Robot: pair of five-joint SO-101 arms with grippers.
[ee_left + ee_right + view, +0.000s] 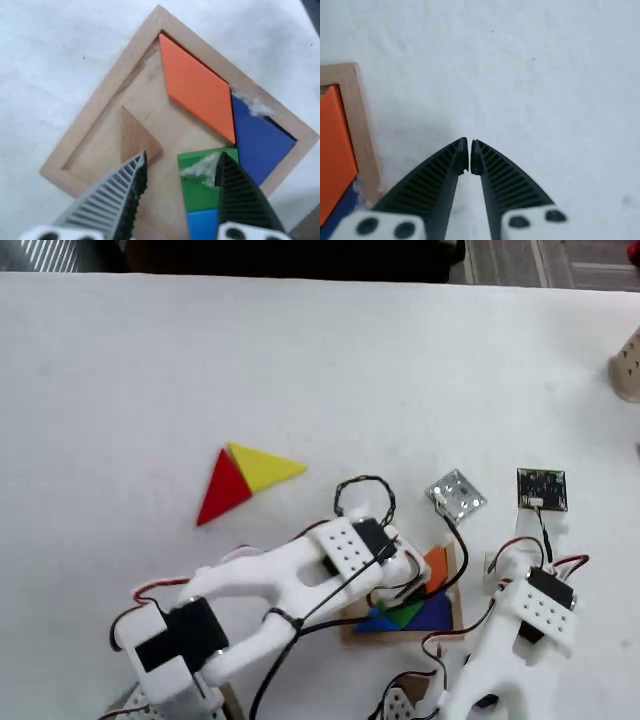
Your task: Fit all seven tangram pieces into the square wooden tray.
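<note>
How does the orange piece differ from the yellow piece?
The orange piece is a parallelogram; the yellow piece is a triangle. The orange piece lies inside the wooden tray, while the yellow piece lies out on the table, touching the red triangle. Both lie flat.

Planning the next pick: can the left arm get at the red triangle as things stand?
Probably yes. The red triangle lies on open table beside the yellow triangle, and nothing stands between it and the left gripper, open above the tray.
</note>
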